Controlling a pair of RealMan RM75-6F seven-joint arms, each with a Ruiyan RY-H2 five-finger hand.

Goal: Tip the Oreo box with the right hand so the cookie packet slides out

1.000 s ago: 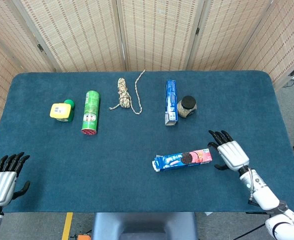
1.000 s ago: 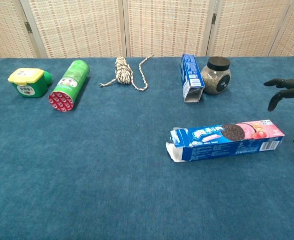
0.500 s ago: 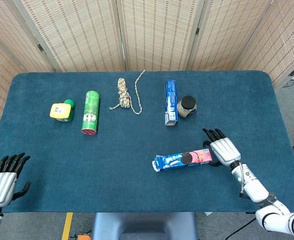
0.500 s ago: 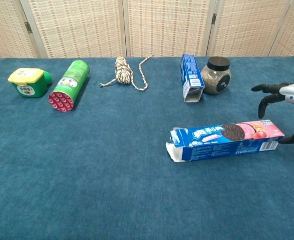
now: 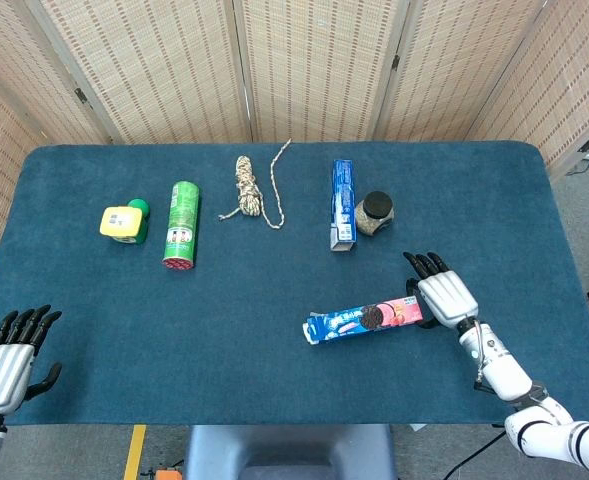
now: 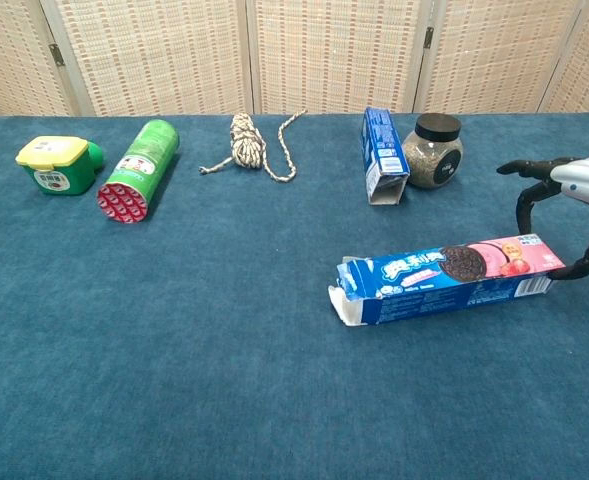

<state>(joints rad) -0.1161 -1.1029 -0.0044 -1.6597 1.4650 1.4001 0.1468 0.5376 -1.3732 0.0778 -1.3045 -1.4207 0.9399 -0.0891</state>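
Observation:
The Oreo box lies lengthwise on the blue table, its open flap end pointing left and its pink right end raised a little. My right hand is at that right end. Its thumb presses the box's near corner and its fingers arch over the far side. No cookie packet shows outside the box. My left hand rests at the table's near left corner with fingers apart and nothing in it. It is out of the chest view.
Along the back stand a yellow-green container, a green can lying down, a coiled rope, a blue box and a dark-lidded jar.
My right hand moved left to the box's right end and took hold of it. That end has lifted slightly and the box has shifted a little left. The left hand stayed put.

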